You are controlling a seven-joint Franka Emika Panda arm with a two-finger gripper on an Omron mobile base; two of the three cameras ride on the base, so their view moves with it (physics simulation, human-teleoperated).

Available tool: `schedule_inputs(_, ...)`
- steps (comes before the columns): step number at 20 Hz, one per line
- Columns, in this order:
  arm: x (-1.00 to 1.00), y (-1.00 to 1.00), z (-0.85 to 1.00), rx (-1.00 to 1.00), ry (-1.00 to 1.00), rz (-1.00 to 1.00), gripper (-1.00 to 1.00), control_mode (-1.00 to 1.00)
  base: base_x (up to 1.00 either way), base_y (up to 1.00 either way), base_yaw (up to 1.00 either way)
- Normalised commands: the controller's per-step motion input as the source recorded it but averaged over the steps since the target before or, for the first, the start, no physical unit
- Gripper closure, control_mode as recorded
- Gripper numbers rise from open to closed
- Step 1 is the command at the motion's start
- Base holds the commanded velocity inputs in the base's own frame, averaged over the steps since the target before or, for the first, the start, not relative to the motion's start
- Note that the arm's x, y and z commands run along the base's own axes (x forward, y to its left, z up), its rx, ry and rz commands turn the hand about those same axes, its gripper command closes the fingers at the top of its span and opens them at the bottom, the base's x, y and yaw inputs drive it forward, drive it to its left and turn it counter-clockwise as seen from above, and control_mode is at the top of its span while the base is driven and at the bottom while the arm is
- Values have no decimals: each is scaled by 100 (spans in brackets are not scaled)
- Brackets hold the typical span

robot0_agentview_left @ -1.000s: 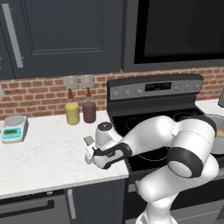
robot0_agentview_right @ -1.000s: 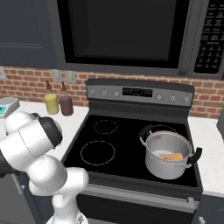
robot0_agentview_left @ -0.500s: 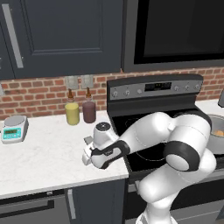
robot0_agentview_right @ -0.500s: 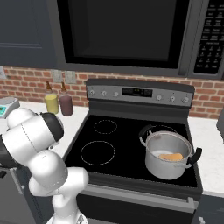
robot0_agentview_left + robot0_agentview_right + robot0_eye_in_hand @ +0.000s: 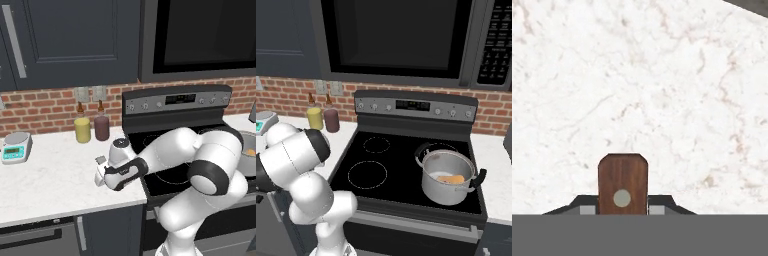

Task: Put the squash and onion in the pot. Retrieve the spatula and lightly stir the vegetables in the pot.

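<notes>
Over the last second my arm has swung left and lowered my jaws (image 5: 101,176) over the white counter (image 5: 45,180). They sit on either side of the spatula (image 5: 622,184)'s brown handle; whether they grip it I cannot tell. Stirring comes next, I judge. On the stove, the pot (image 5: 448,176) holds the squash (image 5: 450,179); the onion I can't make out.

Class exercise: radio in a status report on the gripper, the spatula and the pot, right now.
Gripper low over the white counter, fingers either side of the spatula handle; grip not confirmed. Squash in the pot on the stove. Nothing blocking.
</notes>
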Motion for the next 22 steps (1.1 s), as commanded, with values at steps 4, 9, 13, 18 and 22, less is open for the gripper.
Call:
schedule_inputs(4, -27, -14, 7, 2, 0, -5, 100, -100, 0, 0, 0)
schedule_inputs(9, -55, -16, 83, 0, -3, -1, 100, -100, 0, 0, 0)
schedule_inputs(13, -44, -20, 100, 0, -9, 0, 100, -100, 0, 0, 0)
schedule_inputs(18, -6, -20, 100, 0, 0, 0, 100, -100, 0, 0, 0)
schedule_inputs(22, -2, -22, 100, 13, 3, -10, 100, -100, 0, 0, 0)
